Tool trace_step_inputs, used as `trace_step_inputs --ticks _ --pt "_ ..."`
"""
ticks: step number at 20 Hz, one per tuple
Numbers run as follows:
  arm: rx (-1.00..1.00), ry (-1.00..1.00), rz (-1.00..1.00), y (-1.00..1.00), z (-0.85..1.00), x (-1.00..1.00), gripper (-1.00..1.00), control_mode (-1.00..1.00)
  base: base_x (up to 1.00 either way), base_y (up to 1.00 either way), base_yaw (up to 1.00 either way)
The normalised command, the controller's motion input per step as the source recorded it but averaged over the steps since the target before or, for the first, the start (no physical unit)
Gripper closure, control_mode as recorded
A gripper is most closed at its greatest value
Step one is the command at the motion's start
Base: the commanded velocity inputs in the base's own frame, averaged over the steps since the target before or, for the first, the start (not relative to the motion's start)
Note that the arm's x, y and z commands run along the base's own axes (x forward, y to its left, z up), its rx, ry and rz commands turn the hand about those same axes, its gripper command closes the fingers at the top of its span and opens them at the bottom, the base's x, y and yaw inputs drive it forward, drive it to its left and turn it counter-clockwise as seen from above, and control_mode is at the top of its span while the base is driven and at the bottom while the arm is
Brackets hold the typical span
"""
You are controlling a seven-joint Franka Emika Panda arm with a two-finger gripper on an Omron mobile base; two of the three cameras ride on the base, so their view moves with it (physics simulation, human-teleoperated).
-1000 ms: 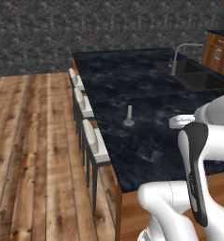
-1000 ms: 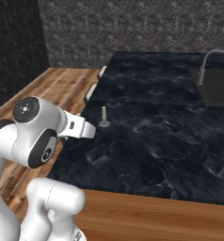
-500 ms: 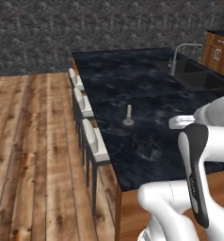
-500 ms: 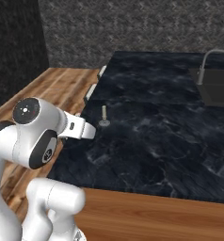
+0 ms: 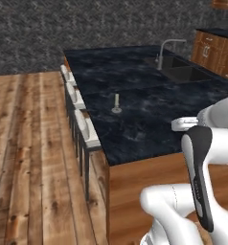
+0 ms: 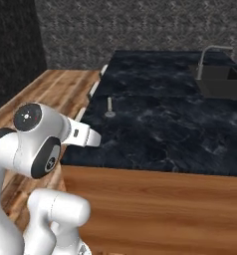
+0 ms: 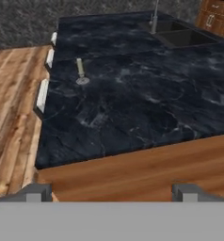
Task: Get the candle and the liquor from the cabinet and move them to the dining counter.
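The view has shifted slightly: the base rolls, not the candle (image 5: 116, 103), which stands on the counter (image 5: 149, 124) near the stools. The hand (image 7: 111, 190) gapes empty, so the liquor remains.

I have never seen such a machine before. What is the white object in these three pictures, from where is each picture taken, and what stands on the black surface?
The white shape is a robot arm on a base that can drive, in a computer-rendered kitchen. Two cameras sit on the base behind the arm: in the left one the arm rises at the lower right, in the right one at the lower left. The third camera sits on the hand and looks along the gripper; its two dark finger tips rise at the bottom, apart, with nothing between them.

The black surface is the dining counter, a marble-topped island with wooden sides. White stools line one edge, and a sink with a tap is set in the far end. The candle stands upright on the counter near the stool side. The gripper holds nothing.
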Motion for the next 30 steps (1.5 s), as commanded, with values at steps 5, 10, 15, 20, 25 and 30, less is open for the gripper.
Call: trace_step_inputs --ticks 5,10,15,20,25,30 --pt "0.0 0.0 0.0 0.0 0.0 0.0 -1.0 1.0 -0.05 0.07 -0.89" --pt "0.0 0.0 0.0 0.0 0.0 0.0 -1.0 1.0 0.0 0.06 -0.99" --pt "0.0 0.0 0.0 0.0 0.0 0.0 -1.0 1.0 0.0 0.02 -1.0" --pt "0.0 0.0 0.0 0.0 0.0 0.0 -1.0 1.0 0.01 0.0 -0.98" --pt "0.0 0.0 0.0 0.0 0.0 0.0 -1.0 1.0 0.4 0.0 -0.51" --pt "0.0 0.0 0.0 0.0 0.0 0.0 -1.0 1.0 0.83 -0.1 0.0"
